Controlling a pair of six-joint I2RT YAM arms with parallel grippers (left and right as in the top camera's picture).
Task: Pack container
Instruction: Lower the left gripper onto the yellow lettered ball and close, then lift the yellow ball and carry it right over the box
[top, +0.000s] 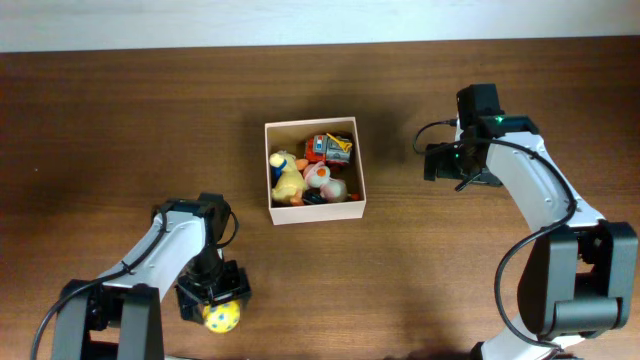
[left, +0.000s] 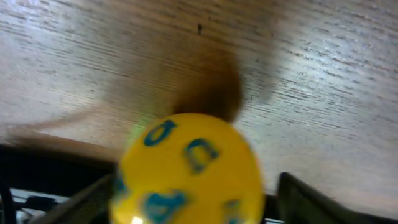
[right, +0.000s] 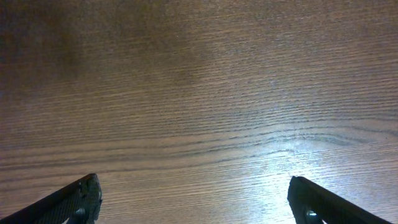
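Item, table (top: 90, 130): dark brown wood grain, its far edge running along the top of the overhead view against a pale strip. Item, container (top: 359, 160): square white-walled box with a tan inside, open top, standing square to the table's edges at about mid-table, somewhat nearer the far edge; seen from overhead only. Contents, overhead only: yellow soft toy (top: 288, 180) against the left wall, red and orange toy car (top: 328, 148) in the far right corner, pale round toy (top: 322, 180) in the middle; small detail too fine to tell. Item, left gripper (top: 218, 308): by the table's near edge, left of the container and well apart from it, jaws spread wide with a yellow ball (left: 186, 168) between them. The left wrist view shows the ball's blue markings, blurred, its shadow on the wood, and a gap between the ball and the right-hand finger (left: 308, 199); whether the ball is gripped cannot be told. Item, right gripper (top: 432, 162): right of the container, near it but apart, jaws fully spread and holding nothing; its wrist view shows only bare wood between the two fingertips. Open room: bare wood on all four sides of the container, widest toward the table's left edge and far left corner
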